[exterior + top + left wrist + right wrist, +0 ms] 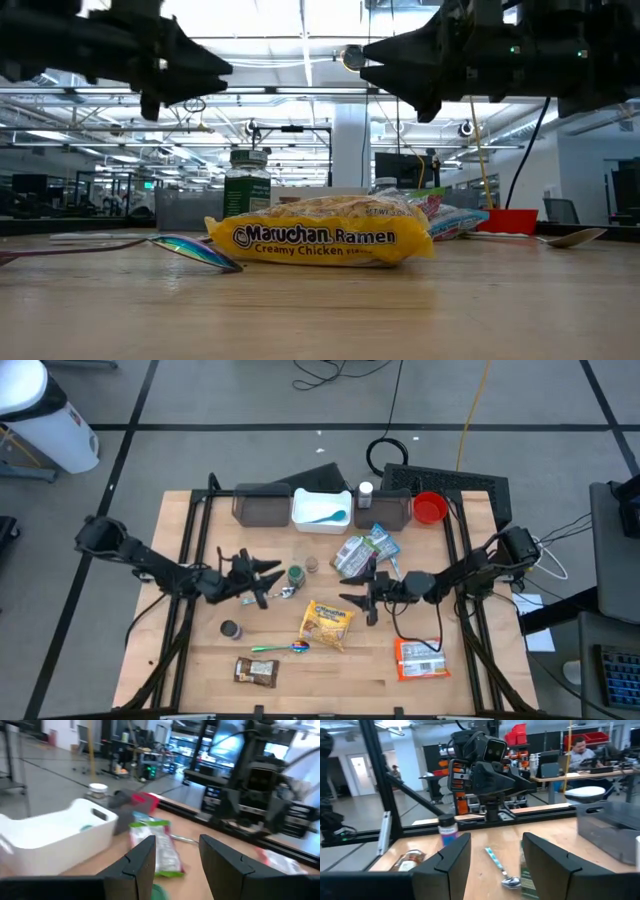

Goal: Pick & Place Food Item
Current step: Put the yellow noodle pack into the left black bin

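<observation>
A yellow ramen pack [328, 624] [320, 238] lies flat on the wooden table near its middle. My left gripper [264, 577] [177, 862] hangs above the table to the pack's left, open, with nothing between its fingers. My right gripper [358, 600] [497, 865] hangs near the pack's right edge, also open on nothing. The two grippers point level toward each other, and in the low view both [205, 70] [380, 62] stand well above the pack. Green-and-white packets [362, 552] [160, 845] lie beyond the right gripper.
A white bin [321, 508] stands at the far edge between two dark bins [262, 505] [392, 508], with a red bowl [430, 508] beside them. An orange packet [420, 658] and a brown packet [255, 672] lie near the front. A green-lidded jar [296, 574], a small jar [231, 629] and a spoon [280, 648] lie around the pack.
</observation>
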